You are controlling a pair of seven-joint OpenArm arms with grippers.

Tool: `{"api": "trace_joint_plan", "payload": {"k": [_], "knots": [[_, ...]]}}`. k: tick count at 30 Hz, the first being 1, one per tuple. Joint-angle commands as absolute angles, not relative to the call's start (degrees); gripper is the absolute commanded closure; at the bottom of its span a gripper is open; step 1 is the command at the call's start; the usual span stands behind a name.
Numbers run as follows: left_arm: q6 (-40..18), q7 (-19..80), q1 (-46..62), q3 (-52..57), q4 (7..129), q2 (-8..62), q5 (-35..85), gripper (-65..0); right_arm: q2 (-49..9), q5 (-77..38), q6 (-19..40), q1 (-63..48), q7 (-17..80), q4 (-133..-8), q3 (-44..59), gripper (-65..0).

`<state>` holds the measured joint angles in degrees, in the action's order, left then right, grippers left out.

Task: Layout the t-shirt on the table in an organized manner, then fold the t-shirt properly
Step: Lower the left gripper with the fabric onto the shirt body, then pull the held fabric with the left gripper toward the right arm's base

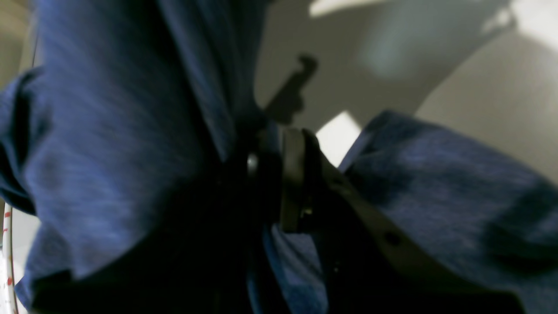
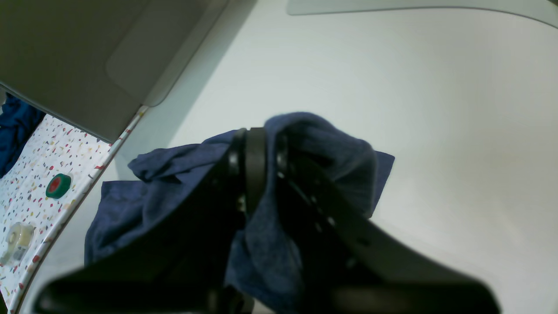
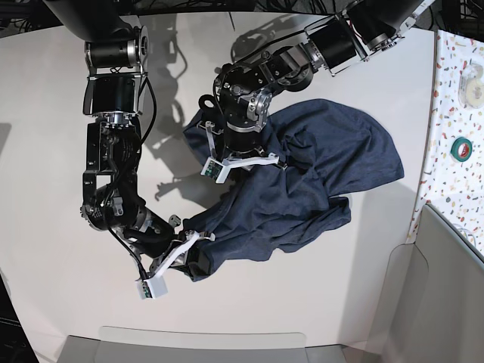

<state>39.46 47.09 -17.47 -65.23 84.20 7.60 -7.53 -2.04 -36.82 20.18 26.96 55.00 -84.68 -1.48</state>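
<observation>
Nearest to lens: dark fingers [image 1: 292,183] of the left gripper [image 1: 279,144], with navy cloth at both sides and a strip between them; blur hides whether they are fully together.
Right gripper [image 2: 261,144]: fingers pressed together on a bunched fold of the t-shirt [image 2: 322,144].
T-shirt place: in the base view the t-shirt [image 3: 325,174] lies crumpled on the white table [image 3: 45,98], a little to 3 o'clock from the centre; left gripper [image 3: 238,162] at its 9 o'clock edge, right gripper [image 3: 185,249] at its 7 o'clock corner.
Handling: soft, light, limp cloth; it probably sags and drags when lifted. Better hold seems at hems or shoulder corners, not at mid-cloth bunches.
Only in base view: the whole shape of the shirt, both arms.
Only in right wrist view: the clamped fold from close. At 9 o'clock there, and also in the base view: a green tape roll [image 2: 58,185] and a clear tape roll [image 2: 19,237] on the speckled strip [image 2: 35,174].
Lettering: not visible in any view.
</observation>
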Motion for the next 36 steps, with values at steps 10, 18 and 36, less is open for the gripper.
{"api": "trace_joint_plan", "payload": {"k": [10,18,36], "knots": [[40.0,46.0,-13.4,-65.0,94.2,7.0,-8.7,-3.7,-2.3,-37.8,20.6,27.9,53.4,-85.8,-1.1,-2.4],[40.0,45.8,-12.4,-65.0,90.9,8.7,-8.8,-10.5,-2.0,-37.9,20.6,27.9,53.4,-85.8,-1.1,-2.4],[40.0,45.8,-18.1,-61.0,79.8,6.5,-8.4,-38.5,-1.9,-37.9,20.6,26.1,53.4,-87.4,-1.2,-2.3]]}}
